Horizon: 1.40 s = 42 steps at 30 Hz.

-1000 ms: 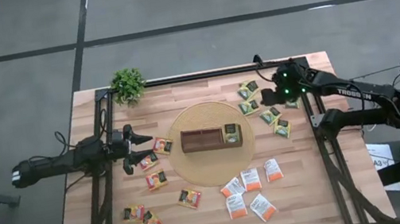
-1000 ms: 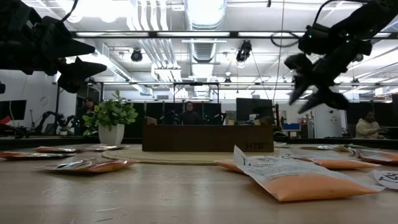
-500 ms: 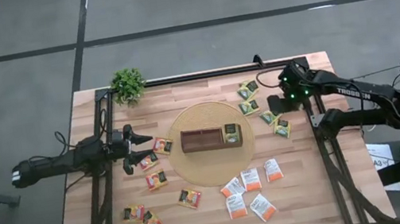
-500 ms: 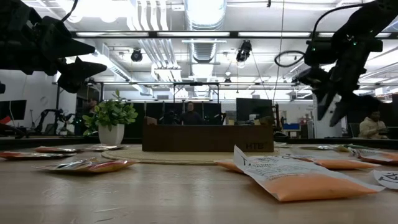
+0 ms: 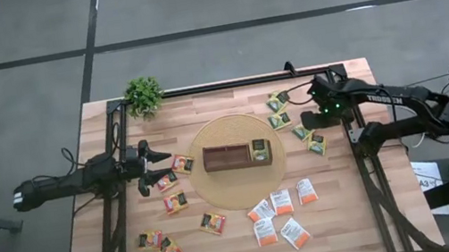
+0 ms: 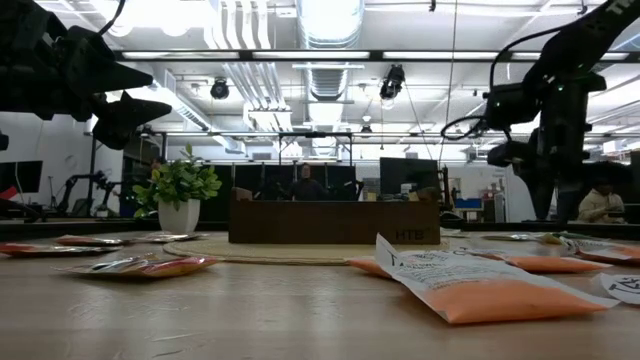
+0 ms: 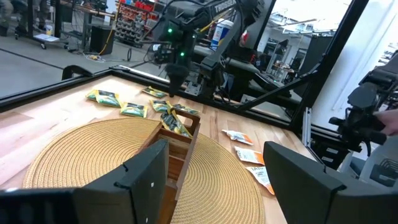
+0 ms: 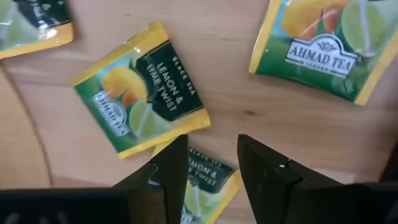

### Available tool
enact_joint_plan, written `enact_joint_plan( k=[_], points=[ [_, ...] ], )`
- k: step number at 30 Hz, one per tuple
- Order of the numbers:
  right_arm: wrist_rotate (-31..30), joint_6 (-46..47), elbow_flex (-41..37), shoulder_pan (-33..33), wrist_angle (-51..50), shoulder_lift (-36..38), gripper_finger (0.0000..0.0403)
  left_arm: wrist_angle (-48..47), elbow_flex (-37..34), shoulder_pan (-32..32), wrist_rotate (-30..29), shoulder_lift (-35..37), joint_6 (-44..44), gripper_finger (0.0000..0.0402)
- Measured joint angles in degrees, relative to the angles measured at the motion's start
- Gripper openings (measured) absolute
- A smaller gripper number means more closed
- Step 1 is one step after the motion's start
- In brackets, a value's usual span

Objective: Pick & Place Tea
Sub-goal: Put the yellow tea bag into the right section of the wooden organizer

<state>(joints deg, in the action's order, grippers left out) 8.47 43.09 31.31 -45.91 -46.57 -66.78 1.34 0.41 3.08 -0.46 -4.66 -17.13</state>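
Note:
Green-yellow tea sachets point(image 5: 278, 120) lie flat on the wood to the right of the round woven mat point(image 5: 208, 137). My right gripper point(image 5: 312, 118) hangs over them, pointing down, open. In the right wrist view one sachet point(image 8: 140, 87) lies just beyond its fingers point(image 8: 267, 168), and another point(image 8: 202, 180) shows under the gap between them; the gripper touches neither. The brown divided box point(image 5: 236, 155) stands on the mat with one green sachet point(image 5: 258, 146) in its right end. My left gripper point(image 5: 154, 164) waits open and level at the mat's left.
White-orange sachets point(image 5: 282, 201) lie near the front edge, right of centre. Yellow-red sachets point(image 5: 175, 202) are scattered at the left and front left. A small potted plant point(image 5: 144, 94) stands at the far left corner. Dark frame rails point(image 5: 363, 167) run along both sides.
My right gripper has come down and toward the table's near edge, over the green sachets. It has tipped from slanting forward to pointing almost straight down. No sachet has moved.

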Motion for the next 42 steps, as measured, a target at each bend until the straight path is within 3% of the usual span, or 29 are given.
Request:
enact_joint_plan(
  k=[15, 27, 42],
  points=[
    [1.12, -1.32, 0.31, -0.07, 6.92, -11.02, 0.0134, 0.02, 0.01, 0.01, -0.01, 0.02, 0.0, 0.0257],
    [3.23, -0.68, 0.17, -0.13, 9.82, -5.83, 0.0134, 0.0, 0.0, 0.0, 0.01, 0.0, 0.0, 0.0257],
    [5.46, 0.06, 0.17, -0.28, 11.06, -9.5, 0.0134, 0.02, 0.01, -0.01, -0.01, 0.02, 0.0, 0.0257]
  ],
)
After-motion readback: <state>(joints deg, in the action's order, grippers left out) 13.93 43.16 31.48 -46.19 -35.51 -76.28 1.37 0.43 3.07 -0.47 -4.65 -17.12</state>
